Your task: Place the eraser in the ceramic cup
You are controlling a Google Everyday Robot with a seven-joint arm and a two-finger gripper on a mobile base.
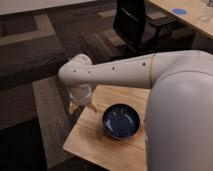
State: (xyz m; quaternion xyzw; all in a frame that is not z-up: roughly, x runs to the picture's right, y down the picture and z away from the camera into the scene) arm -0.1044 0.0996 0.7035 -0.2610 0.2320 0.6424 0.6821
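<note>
My white arm (125, 70) reaches from the right across the small wooden table (95, 145). The gripper (83, 106) hangs below the wrist over the table's far left corner, well above the surface. The eraser and the ceramic cup do not show; the arm and wrist cover the part of the table beneath them.
A wide dark blue bowl (121, 121) stands on the table just right of the gripper. A black office chair (137, 22) and a long wooden desk (190, 15) stand at the back right. Dark patterned carpet (35, 90) surrounds the table.
</note>
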